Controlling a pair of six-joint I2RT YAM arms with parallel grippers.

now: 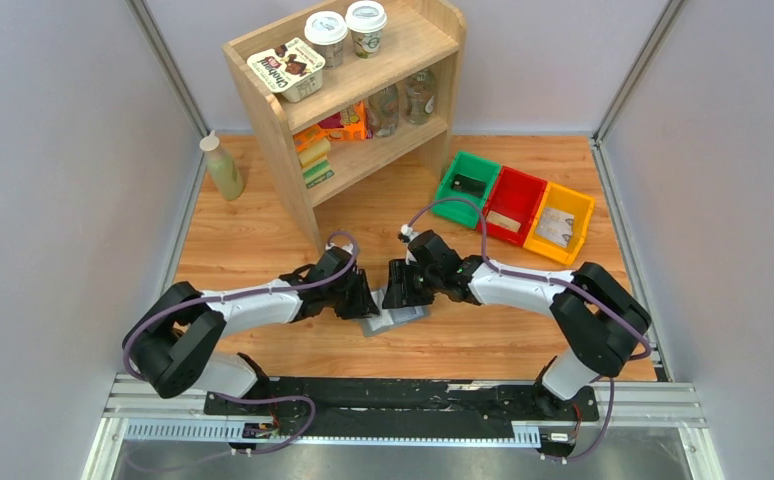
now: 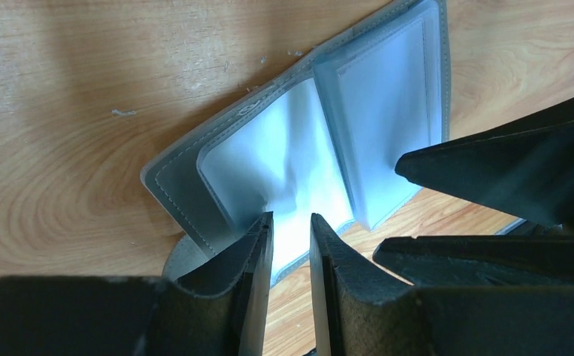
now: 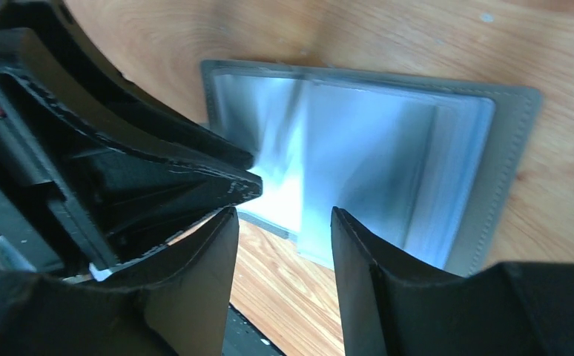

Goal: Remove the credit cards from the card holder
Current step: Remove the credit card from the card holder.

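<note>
Two black-and-white robot arms are meeting nose to nose over a small flat grey card holder. It is lying opened like a book on the pale wooden table, centre, between the two arms. Its pale blue-grey see-through pockets are facing up. Its long axis is running approx. left-right btwn the two pincers, slightly tilted.

At the holder's L half, the left gripper is pointing its tips at the near edge of a whitish pocket page. Its jaws are standing a narrow gap apart w/ that page showing in the gap. Can't tell if they are pinching it or only hovering over it.

At the R half, the right gripper is hanging w/ jaws spread and nothing btwn them. The holder is lying just beyond its tips, long side across its view.

As for the credit cards, none is showing loose or sticking out. The pockets are looking too milky to tell which are holding one, or which way their mouths are facing.

Both pincers are about equally near. Prob. the next move is depending on the right one reaching forward into a pocket while the left one is steadying the page.
</note>
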